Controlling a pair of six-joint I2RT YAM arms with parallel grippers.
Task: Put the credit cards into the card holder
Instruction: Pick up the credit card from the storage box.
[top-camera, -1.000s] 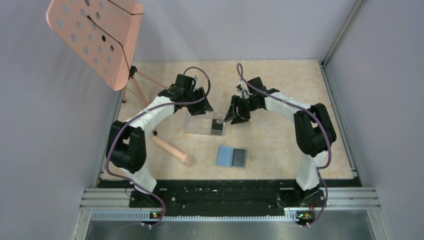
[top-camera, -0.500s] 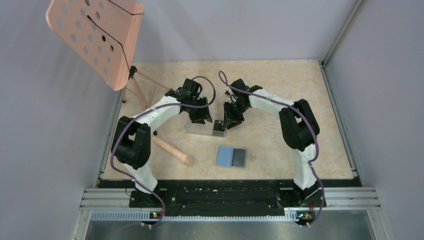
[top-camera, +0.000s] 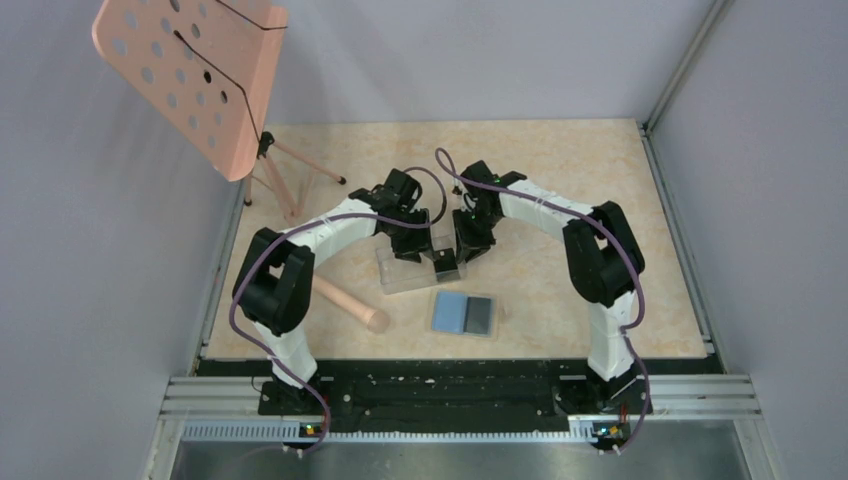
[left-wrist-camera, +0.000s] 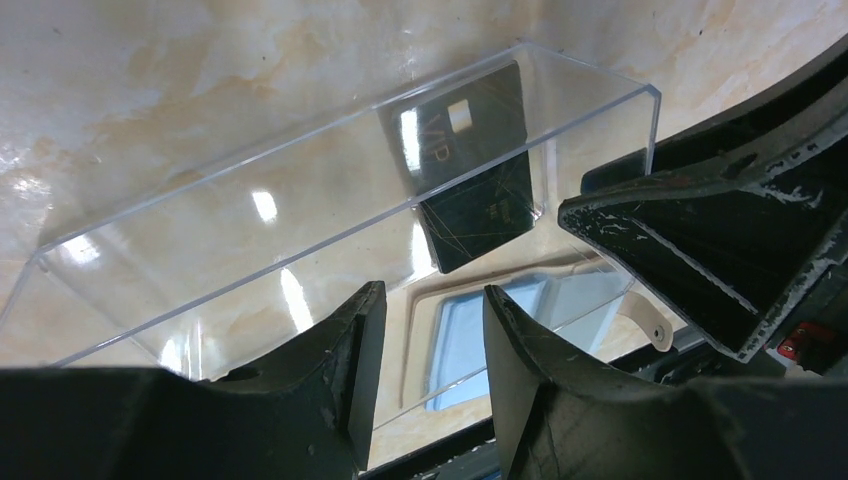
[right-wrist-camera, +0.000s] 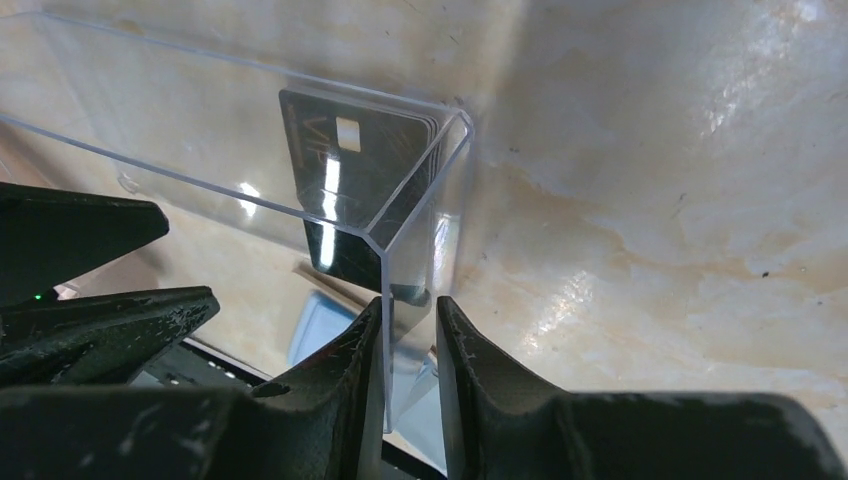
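A pink perforated music stand (top-camera: 190, 70) stands far left, with a smooth round wooden rod (top-camera: 345, 303) lying nearer on the beige marbled surface (top-camera: 560, 170). The left gripper (left-wrist-camera: 432, 300) hovers part open over the clear plastic box (left-wrist-camera: 250, 230). The dark, glossy credit cards (left-wrist-camera: 470, 190) lie at the box's right end, long axis near to far, chip end pointing far; their count is hard to make out. The right gripper (right-wrist-camera: 410, 305) pinches the box's right end wall. Just nearer lies the flat card holder (top-camera: 455, 312), blue-grey face up, long axis left to right; its dark right half is unclear.
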